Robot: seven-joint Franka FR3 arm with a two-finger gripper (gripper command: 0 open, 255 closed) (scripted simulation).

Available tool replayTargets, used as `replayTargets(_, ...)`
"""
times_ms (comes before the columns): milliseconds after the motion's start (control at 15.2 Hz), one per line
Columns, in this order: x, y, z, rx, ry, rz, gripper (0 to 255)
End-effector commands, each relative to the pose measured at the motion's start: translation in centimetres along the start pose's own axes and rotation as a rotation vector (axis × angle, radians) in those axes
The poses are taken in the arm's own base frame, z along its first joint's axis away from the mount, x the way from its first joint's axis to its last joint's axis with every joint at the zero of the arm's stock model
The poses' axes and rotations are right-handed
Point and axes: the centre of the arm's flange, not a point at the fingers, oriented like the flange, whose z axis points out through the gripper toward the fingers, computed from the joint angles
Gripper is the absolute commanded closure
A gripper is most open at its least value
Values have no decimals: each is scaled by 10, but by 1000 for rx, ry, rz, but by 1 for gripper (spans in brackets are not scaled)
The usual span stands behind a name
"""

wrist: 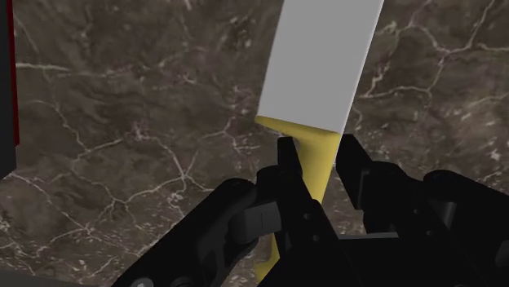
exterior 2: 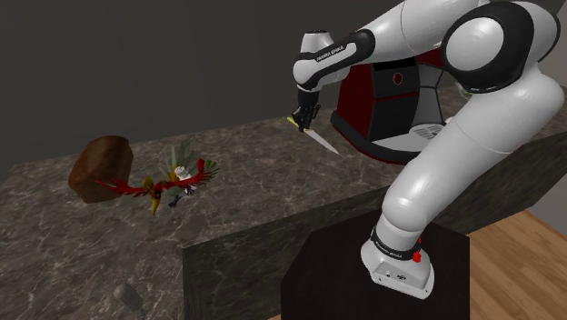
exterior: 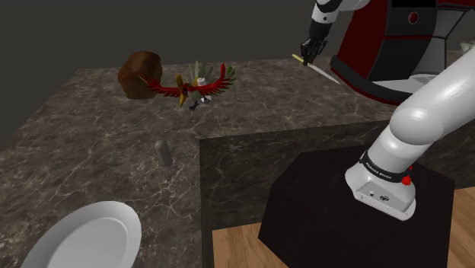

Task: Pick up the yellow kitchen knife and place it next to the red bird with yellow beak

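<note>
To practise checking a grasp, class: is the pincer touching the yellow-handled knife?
Touching. In the wrist view the pincer has both fingers pressed against the yellow handle of the knife, no gap either side.

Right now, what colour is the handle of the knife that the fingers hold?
Yellow. The wrist view shows it best: the knife handle is clasped between the black fingers.

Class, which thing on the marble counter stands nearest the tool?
The red-and-black machine, just beside the tool gripping the knife; the red bird, brown lump and white plate sit much farther along the counter.
</note>
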Motion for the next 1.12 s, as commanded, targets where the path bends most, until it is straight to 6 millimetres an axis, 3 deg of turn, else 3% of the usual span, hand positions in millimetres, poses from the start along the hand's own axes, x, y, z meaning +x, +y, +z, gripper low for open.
replayTargets(0,1,-1,-11,0,-1,0,255)
replayTargets(1056,6,-2,-95,0,-1,0,255)
